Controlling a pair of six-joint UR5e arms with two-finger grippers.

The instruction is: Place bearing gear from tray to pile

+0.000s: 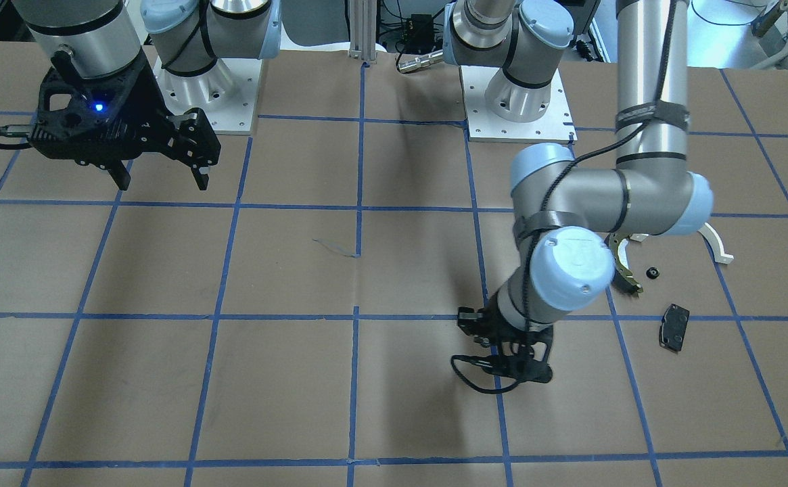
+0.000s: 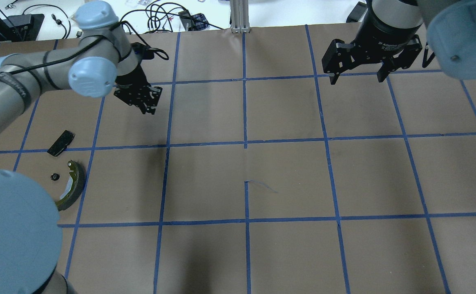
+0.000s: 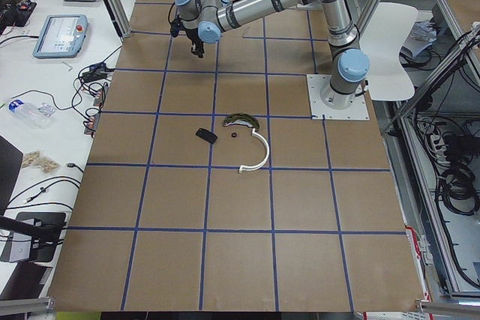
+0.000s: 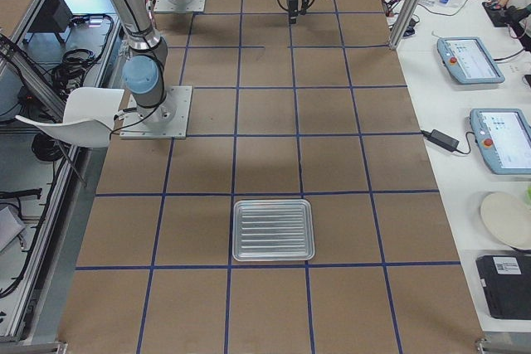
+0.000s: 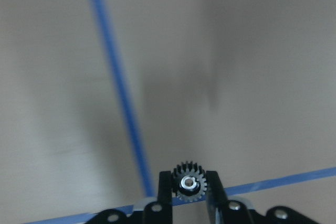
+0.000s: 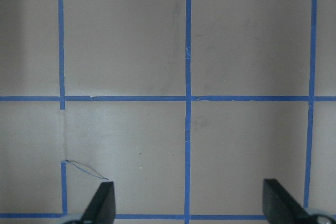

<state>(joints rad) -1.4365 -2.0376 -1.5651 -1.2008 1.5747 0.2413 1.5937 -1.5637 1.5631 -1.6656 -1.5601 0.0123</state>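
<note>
My left gripper [image 5: 188, 178] is shut on a small toothed bearing gear [image 5: 189, 183] with a bright metal hub, held above the brown table. In the overhead view the left gripper [image 2: 147, 105] is a short way up and right of the pile. The pile lies at the table's left: a dark curved brake shoe [image 2: 72, 185], a black flat brake pad [image 2: 61, 143], a small black round part [image 2: 54, 176] and a white half-ring bracket [image 3: 259, 152]. The ribbed metal tray [image 4: 273, 229] is seen whole only in the exterior right view. My right gripper [image 2: 356, 79] is open and empty, high above the table's right side.
Blue tape lines [image 2: 245, 143] divide the brown table into squares. The two arm bases [image 1: 519, 111] stand on white plates at the robot's edge. Cables and teach pendants [image 3: 60, 35] lie on the side bench beyond the table.
</note>
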